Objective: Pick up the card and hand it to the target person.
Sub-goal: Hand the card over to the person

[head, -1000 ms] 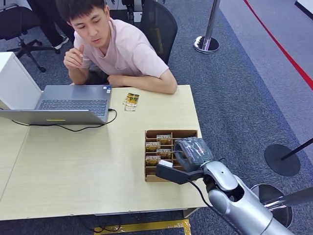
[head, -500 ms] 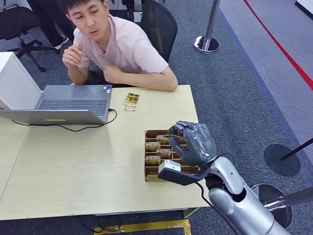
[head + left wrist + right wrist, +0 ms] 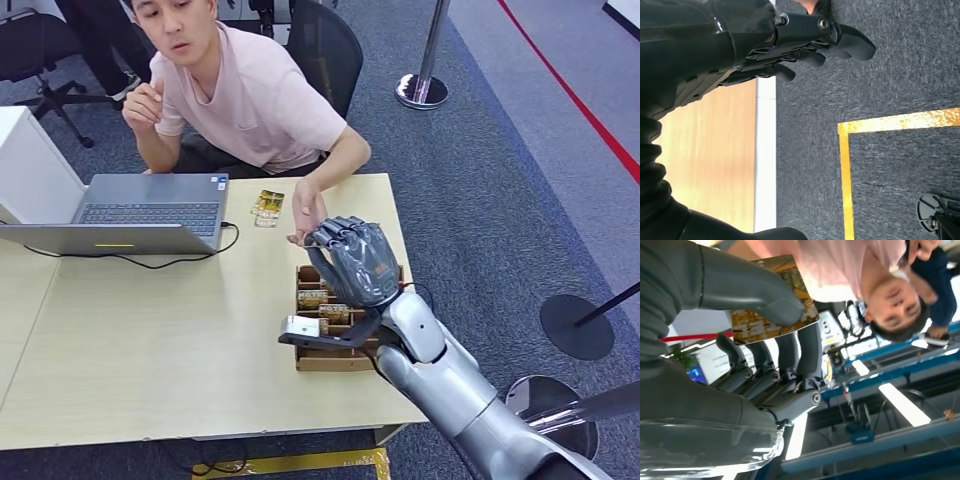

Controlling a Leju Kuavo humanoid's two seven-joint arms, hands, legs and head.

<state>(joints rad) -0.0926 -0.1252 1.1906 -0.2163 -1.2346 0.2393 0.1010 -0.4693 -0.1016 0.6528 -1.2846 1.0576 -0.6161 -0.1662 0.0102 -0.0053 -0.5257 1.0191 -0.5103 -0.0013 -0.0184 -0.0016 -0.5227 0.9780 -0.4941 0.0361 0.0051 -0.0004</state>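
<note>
A: The right hand has a yellow-and-brown printed card pinched under its thumb, raised over the brown cardboard tray on the pale wooden surface.

B: The person's hand is right there! Hold it level and steady, I'd say, until they grip it.

A: A second ago the right hand sat low by the tray; the person was leaning on the surface.

B: The left hand hangs with fingers apart.

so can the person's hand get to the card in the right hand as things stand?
Probably yes. The right hand pinches the card raised above the box, and the person's hand hangs just beside its fingers, nothing between them.
</note>
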